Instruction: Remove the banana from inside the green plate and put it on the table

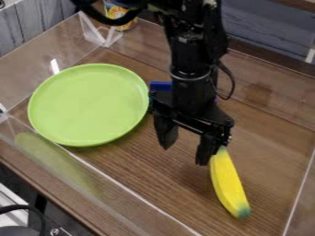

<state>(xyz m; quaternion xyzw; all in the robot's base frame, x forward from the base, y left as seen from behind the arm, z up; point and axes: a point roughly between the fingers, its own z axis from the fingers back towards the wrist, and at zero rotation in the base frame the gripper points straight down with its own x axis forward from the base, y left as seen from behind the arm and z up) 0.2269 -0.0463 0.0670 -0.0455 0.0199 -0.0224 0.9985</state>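
Note:
The banana [227,187] lies flat on the table [110,180] at the lower right, yellow with a greenish tip toward the front edge. It rests apart from the green plate [87,103], which sits to the left with nothing on it. My gripper [187,146] hangs pointing down between plate and banana, just above the banana's upper end. Its jaws stand open with nothing between them.
A blue block [159,89] peeks out behind the arm at the plate's right rim. Low clear acrylic walls [74,175] border the table. A yellow container [120,11] stands beyond the back wall.

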